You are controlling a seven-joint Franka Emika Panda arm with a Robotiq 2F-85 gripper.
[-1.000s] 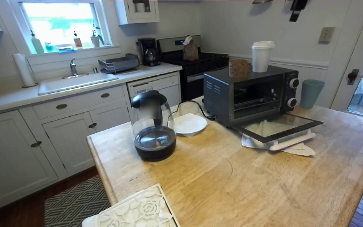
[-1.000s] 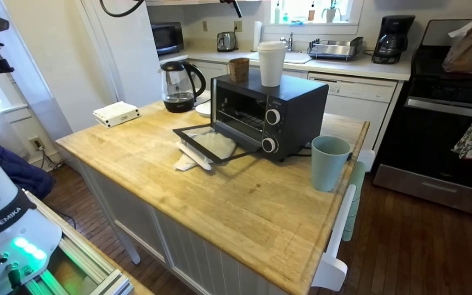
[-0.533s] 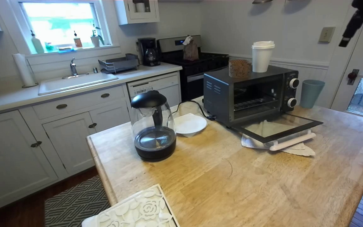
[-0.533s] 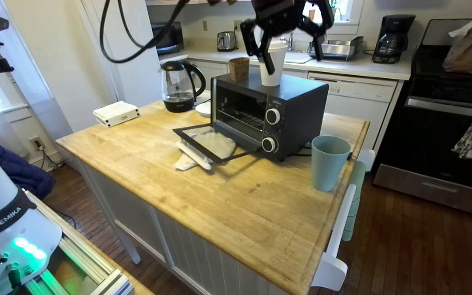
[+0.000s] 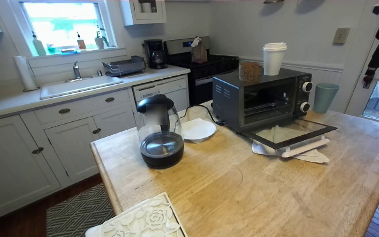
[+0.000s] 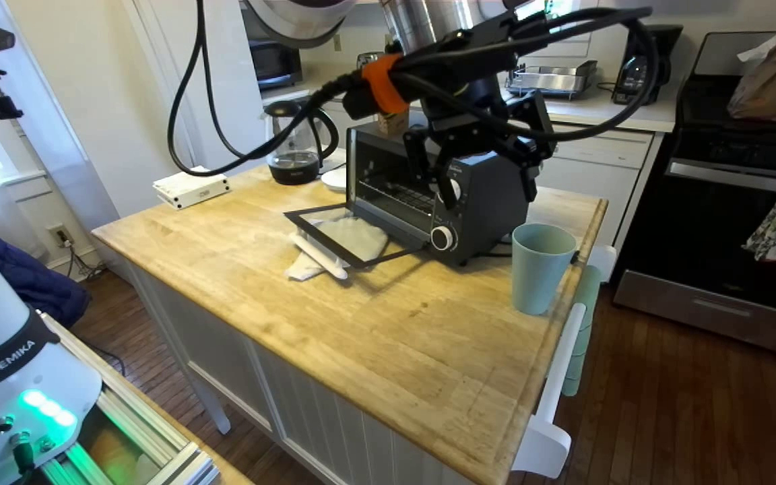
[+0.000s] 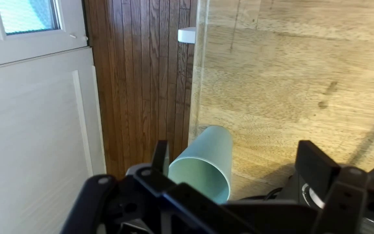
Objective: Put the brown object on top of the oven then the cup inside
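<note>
The brown object, a short patterned sleeve-like vessel, stands on top of the black oven. The white lidded cup stands upright beside it on the oven top. In an exterior view, the brown object shows partly behind the arm, and the white cup is almost wholly hidden behind my gripper. My gripper is open and empty, in the air before the knob side of the oven. In the wrist view, my gripper's fingers are wide apart, with an oven knob by one finger.
A teal cup stands near the table edge; in the wrist view it shows between the fingers, lower down. The oven's glass door hangs open over a cloth. A glass kettle, plate and white box are on the table.
My gripper has come down from above the oven into view and moved toward the oven's knob side, away from over the white cup. The brown object, white cup and oven have not moved.
</note>
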